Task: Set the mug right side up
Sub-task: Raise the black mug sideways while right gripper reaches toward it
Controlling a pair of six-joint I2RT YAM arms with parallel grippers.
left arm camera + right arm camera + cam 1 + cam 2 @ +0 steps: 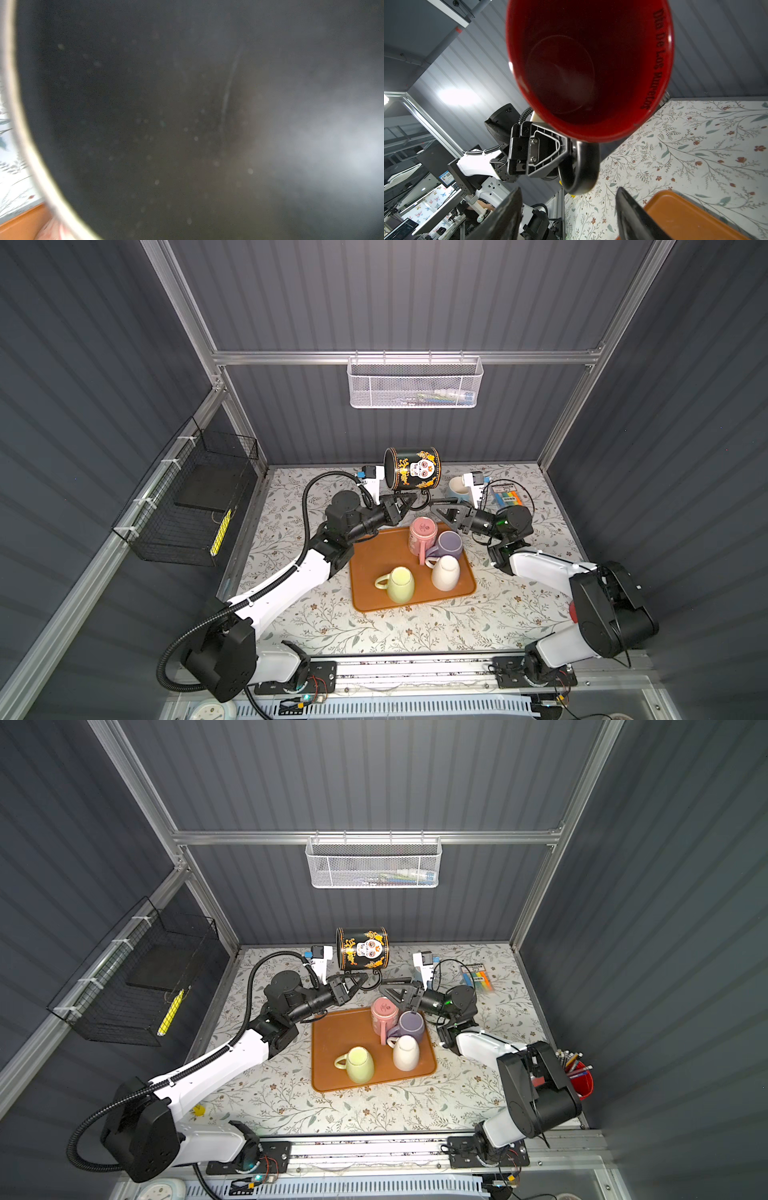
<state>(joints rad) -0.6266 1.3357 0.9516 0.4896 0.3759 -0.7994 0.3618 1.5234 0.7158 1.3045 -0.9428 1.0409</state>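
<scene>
- Over the far middle of the table (pixel 374 630), the black mug (pixel 415 468) is hanging in the air on its side, its mouth facing right; the right wrist view is looking into its red inside.
- Its handle (pixel 581 166) is pointing down and toward the near side.
- The left gripper (pixel 409 501) is reaching in from the left, its jaws clamping the handle close to the mug wall.
- The right gripper (pixel 436 508) is hovering just right of the handle, its jaws standing apart and holding nothing.
- Nearer, the tray (pixel 361 597) is carrying four other cups, and the pink cup (pixel 422 535) is sitting at its far edge, below both grippers.
</scene>
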